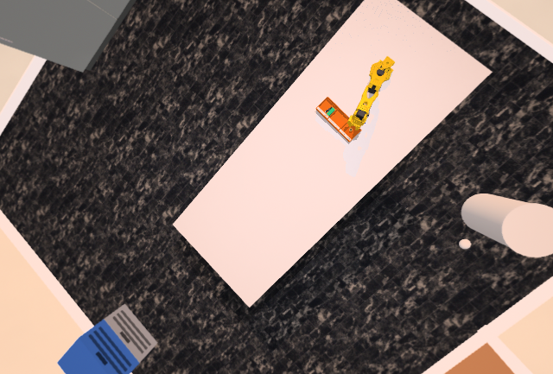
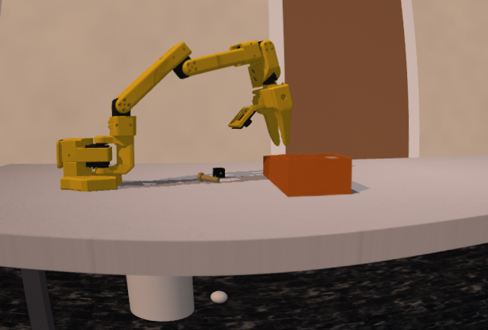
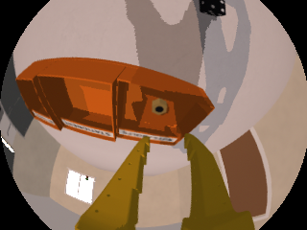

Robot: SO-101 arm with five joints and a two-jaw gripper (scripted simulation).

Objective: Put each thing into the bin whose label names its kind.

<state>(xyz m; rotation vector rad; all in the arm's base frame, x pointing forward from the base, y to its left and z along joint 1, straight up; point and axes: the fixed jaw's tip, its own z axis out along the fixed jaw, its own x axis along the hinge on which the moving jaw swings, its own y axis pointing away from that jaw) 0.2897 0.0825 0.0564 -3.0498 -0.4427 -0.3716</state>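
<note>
An orange bin (image 2: 311,173) with side-by-side compartments stands on the table; it also shows in the top view (image 1: 338,118) and the wrist view (image 3: 115,99). A small brass ring-shaped thing (image 3: 159,107) lies in the compartment under my gripper. A green thing (image 1: 330,111) lies in another compartment. My gripper (image 2: 280,142) hangs a little above the bin's near edge, fingers slightly apart with nothing between them (image 3: 168,142). A brass bolt (image 2: 207,177) and a small black cube (image 2: 218,171) lie on the table between the arm's base and the bin.
The arm's base (image 2: 88,165) stands at the left of the table. The bin's labels show as white strips (image 3: 90,129) on its side and are too small to read.
</note>
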